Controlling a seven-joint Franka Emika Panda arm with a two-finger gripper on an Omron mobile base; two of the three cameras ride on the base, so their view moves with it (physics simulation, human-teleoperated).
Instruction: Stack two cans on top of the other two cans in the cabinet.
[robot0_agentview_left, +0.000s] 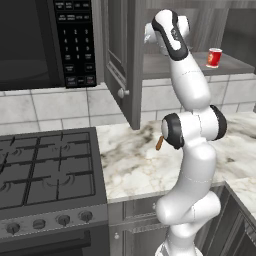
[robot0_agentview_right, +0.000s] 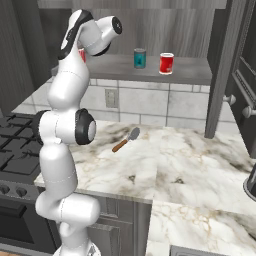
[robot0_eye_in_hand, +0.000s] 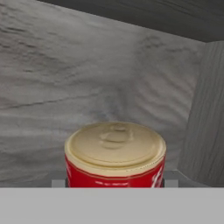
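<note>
I am pinching a red can between my fingers, low at six o'clock inside the cabinet. I am judging it needs lifting straight, level, before carrying toward the teal can farther along the shelf.

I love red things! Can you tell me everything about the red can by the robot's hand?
The red can is a short round tin with thin pale lines on its side. Its dull gold lid is ridged and has a raised middle. It stands upright inside the grey cabinet, close to a side wall. The tool has a tip on each side and seems to grip it.
</note>
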